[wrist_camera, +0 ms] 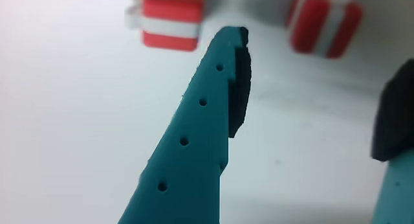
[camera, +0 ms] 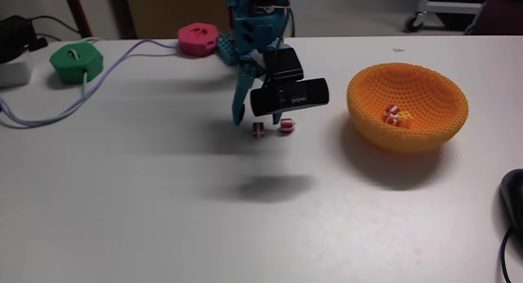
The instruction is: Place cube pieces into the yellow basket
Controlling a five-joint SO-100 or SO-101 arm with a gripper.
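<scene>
White table (camera: 122, 201) | pincer (camera: 260, 119) open over two striped cubes (camera: 272, 128)

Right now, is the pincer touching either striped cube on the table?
Apart. The wrist view shows the pincer open, with bare table between its fingertips and both striped cubes, the left one and the right one.

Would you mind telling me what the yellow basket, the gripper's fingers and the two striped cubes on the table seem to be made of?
Yellow basket: looks like rigid plastic, honeycomb-like mesh.
Fingers: apparently matte teal plastic with small holes and a black, possibly rubber, pad.
Striped cubes: smooth red and white, probably plastic or foam; too blurred to tell.
</scene>
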